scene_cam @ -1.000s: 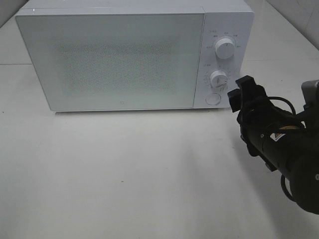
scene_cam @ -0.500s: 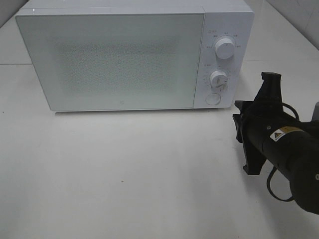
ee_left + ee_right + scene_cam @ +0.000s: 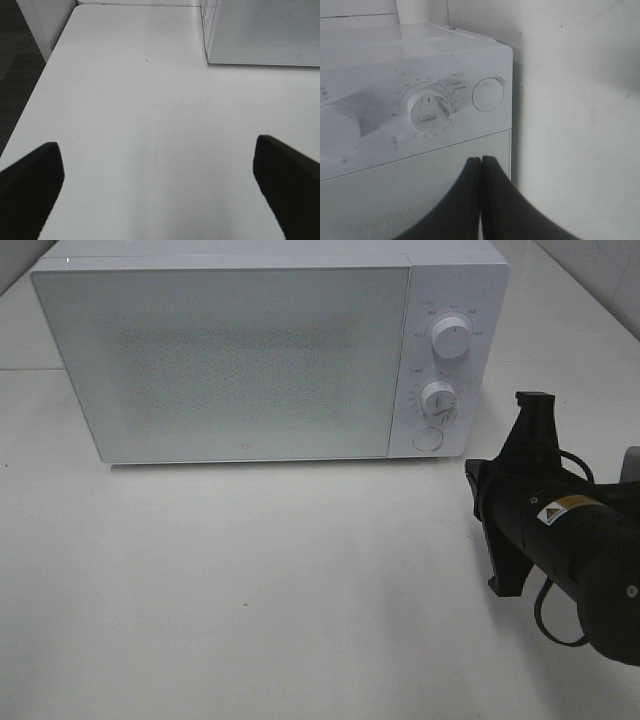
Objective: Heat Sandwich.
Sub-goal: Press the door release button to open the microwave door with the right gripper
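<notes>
One microwave (image 3: 230, 360) stands at the back of the white table (image 3: 250, 590), its door (image 3: 220, 365) shut. Its control panel carries two dials, an upper (image 3: 451, 338) and a lower (image 3: 439, 397), and one round button (image 3: 428, 438). The sandwich shows in no view, so its place cannot be told. Of the two grippers, the right gripper (image 3: 481, 165) has its fingers pressed together with nothing between them. It sits on the only arm (image 3: 580, 540) in the high view, near the microwave's front right corner and apart from it. The left gripper (image 3: 155, 142) is spread wide and empty above bare tabletop, with the table's side edge and dark floor (image 3: 15, 60) to one side. A broad stretch of table lies free in front of the door.
</notes>
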You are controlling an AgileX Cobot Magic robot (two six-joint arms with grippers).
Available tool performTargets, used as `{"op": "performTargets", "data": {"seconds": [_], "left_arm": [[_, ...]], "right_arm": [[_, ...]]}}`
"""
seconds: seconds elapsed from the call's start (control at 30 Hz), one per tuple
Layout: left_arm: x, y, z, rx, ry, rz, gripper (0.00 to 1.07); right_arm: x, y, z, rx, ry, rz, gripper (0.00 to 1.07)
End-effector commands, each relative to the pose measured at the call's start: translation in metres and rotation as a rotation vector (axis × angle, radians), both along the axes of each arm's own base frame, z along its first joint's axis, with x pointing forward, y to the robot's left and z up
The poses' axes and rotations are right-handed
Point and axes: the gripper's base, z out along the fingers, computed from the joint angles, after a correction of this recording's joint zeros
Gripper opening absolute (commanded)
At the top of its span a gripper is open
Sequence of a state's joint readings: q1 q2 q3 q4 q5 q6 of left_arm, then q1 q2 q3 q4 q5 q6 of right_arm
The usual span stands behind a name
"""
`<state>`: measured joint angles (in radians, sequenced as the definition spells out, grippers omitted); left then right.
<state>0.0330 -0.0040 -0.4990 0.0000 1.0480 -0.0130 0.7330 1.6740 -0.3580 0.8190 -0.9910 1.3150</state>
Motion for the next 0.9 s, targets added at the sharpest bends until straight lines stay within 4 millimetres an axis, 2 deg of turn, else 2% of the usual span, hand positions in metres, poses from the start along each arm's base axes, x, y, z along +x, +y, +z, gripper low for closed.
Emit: {"op": "performTargets", "data": {"seconds": [0.03,0.27,0.63,0.9], "left_arm": [[-0.003,0.0,-0.001,0.002,-0.035,0.003,0.98],[-0.003,0.0,-0.001,0.002,-0.035,0.003,0.98],[-0.003,0.0,-0.001,0.002,-0.035,0.003,0.98],[-0.003,0.0,-0.001,0.002,-0.035,0.003,0.98]], "right_arm": [[0.012,0.003,-0.003,-0.033,-0.005,0.027,0.0],[0.036,0.006,-0.008,-0.04,-0.001,0.041,0.0],[0.08,0.009,-0.026,-0.033,0.045,0.058,0.0],[0.099,0.01,-0.035,-0.032,0.065,0.047,0.0]]}}
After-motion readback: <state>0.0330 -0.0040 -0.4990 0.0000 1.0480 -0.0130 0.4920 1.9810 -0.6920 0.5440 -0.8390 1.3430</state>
